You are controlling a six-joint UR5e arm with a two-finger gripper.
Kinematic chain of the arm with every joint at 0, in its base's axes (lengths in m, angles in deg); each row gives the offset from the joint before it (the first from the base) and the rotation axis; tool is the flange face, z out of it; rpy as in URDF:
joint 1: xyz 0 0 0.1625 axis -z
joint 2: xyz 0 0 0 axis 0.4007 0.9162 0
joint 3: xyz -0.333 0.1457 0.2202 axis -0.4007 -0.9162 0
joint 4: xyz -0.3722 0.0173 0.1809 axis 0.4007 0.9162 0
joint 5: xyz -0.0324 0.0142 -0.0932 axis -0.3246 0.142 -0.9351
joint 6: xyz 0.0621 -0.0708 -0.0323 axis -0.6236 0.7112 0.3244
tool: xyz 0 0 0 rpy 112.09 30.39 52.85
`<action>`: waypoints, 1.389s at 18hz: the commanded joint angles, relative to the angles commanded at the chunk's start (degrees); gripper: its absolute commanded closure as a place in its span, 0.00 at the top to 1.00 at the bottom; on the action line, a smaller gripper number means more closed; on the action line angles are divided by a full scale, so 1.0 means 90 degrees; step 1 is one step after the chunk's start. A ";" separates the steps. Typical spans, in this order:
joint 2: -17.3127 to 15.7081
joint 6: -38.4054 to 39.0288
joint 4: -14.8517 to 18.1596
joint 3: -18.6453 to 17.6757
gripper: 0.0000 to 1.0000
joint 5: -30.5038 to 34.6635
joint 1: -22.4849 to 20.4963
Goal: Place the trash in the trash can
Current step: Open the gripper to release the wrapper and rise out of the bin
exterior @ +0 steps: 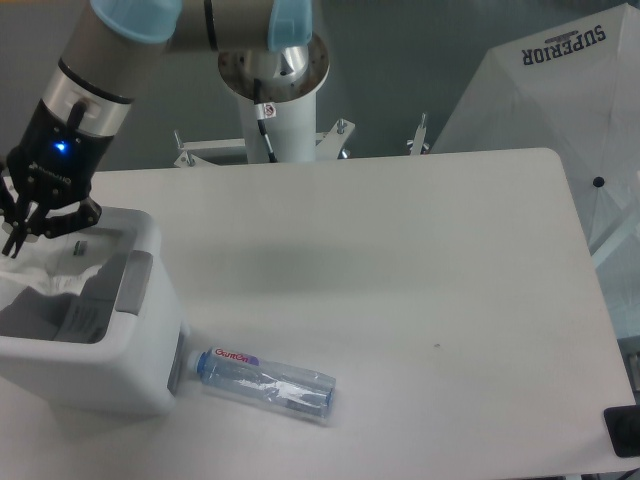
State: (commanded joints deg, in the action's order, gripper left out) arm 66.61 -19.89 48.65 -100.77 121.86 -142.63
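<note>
Item: UR5e gripper (38, 228), at 9 o'clock of the view, over the open mouth of the white trash can (120, 380). Whether the fingers grip anything cannot be told.

Item: clear plastic wrapper (55, 285), printed labels showing, at the gripper and the trash can's mouth.

Item: clear plastic bottle (265, 384), blue cap, red-lettered label, lying on its side on the white table (400, 260) at 6 o'clock, cap end just beside the can's wall.

Risk: the wrapper may cling to a finger and lift out; the bottle, round, may roll when approached.
</note>
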 joint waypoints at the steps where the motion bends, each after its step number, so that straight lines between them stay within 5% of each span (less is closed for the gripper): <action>1: 0.0010 -0.0010 0.0000 0.0000 0.00 0.0020 -0.0010; 9: 0.0147 -0.0020 0.0000 0.0020 0.06 0.0225 -0.0020; 11: 0.0127 -0.0155 -0.0019 0.0039 0.52 0.0225 -0.0039; 13: 0.0069 -0.0477 -0.0010 0.0059 0.89 0.0245 -0.0078; 14: 0.0001 -0.0498 -0.0010 0.0088 1.00 0.0303 -0.0088; 20: -0.0643 -0.0411 0.0010 0.0127 1.00 0.0450 -0.0974; 25: -0.0703 0.0546 0.0039 0.0059 1.00 0.0518 -0.2273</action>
State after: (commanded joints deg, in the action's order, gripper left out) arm 60.28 -14.98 49.00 -100.24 126.52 -163.09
